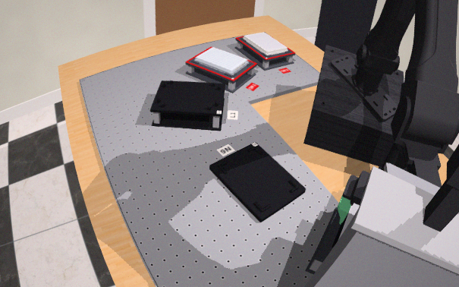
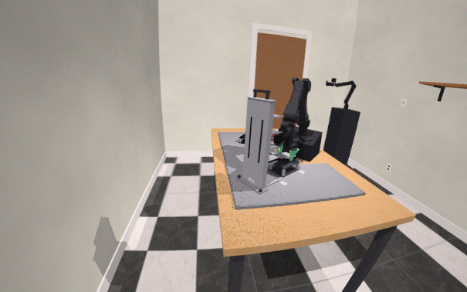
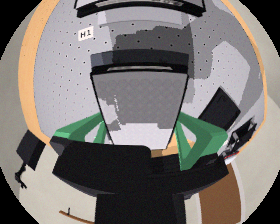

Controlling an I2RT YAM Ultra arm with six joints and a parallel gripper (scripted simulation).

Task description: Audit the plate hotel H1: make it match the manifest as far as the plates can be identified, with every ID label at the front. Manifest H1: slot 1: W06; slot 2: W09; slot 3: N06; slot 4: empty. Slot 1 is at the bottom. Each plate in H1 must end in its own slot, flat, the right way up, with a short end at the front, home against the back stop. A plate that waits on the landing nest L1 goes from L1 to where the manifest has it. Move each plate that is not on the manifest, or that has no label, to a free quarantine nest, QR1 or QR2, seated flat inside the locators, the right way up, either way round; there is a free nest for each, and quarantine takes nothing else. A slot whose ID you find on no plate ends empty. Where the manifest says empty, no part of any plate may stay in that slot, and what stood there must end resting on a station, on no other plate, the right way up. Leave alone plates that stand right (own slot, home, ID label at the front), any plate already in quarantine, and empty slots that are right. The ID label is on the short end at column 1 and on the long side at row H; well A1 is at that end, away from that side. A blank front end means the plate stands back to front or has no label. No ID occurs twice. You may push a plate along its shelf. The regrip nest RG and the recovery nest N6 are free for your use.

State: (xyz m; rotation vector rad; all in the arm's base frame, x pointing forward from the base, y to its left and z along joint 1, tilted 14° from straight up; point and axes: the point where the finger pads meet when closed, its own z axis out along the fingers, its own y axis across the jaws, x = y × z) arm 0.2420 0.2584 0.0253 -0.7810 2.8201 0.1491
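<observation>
A white plate (image 1: 391, 197) (image 3: 141, 100) lies flat on a black nest (image 3: 141, 59) (image 2: 284, 168) in front of the plate hotel H1 (image 2: 258, 143) (image 3: 141, 6). My gripper (image 3: 140, 113) (image 2: 287, 153) reaches down over the plate's near end. Its green fingers press against the plate's two long sides. One green finger (image 1: 343, 209) shows in the top view; the hotel hides the other. I see no ID label on the plate from here. The hotel's slots are hidden in these views. The white H1 tag (image 3: 85, 34) lies on the mat beside the hotel.
Two red-rimmed quarantine nests each hold a white plate (image 1: 221, 61) (image 1: 265, 42). The black landing nest L1 (image 1: 188, 99) and the flat black nest N6 (image 1: 256, 182) carry nothing. The arm's black base block (image 1: 353, 114) stands to the right.
</observation>
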